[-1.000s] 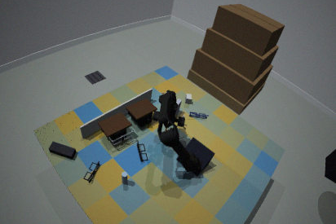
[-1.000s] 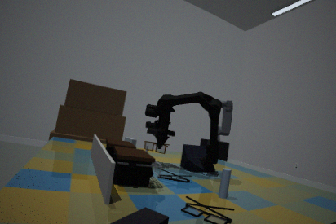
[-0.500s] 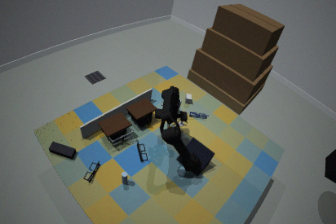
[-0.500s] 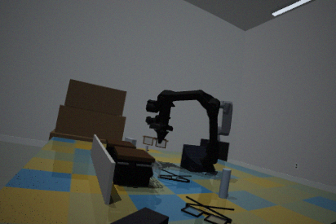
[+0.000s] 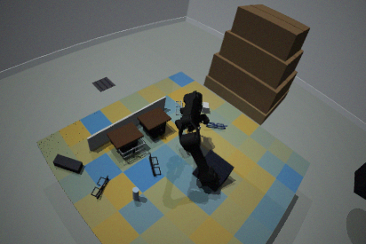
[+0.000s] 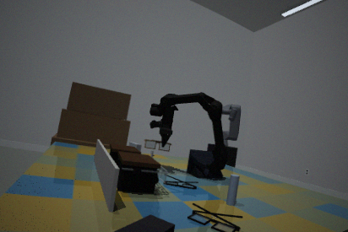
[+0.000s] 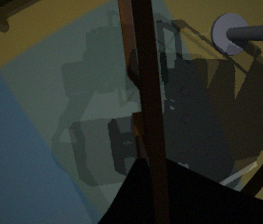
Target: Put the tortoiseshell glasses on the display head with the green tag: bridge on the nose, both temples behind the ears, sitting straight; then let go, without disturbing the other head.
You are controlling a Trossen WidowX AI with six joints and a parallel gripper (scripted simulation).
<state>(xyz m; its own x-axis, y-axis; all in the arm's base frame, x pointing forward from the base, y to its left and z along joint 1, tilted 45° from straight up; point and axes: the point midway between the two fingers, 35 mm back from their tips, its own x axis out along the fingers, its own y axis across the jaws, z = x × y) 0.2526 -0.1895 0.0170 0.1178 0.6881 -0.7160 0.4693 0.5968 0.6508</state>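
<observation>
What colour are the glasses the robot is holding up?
Brown, like tortoiseshell: the glasses in the pincer show best in the wrist view.

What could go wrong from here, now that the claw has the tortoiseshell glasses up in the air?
1. The claw pinches the tortoiseshell glasses at one narrow point, and they hang off to one side, so they may twist or slip during the carry.
2. The brown-topped stands sit close below; a low sweep could knock them.
3. Other black glasses lie near the arm's base and could be swept.
</observation>
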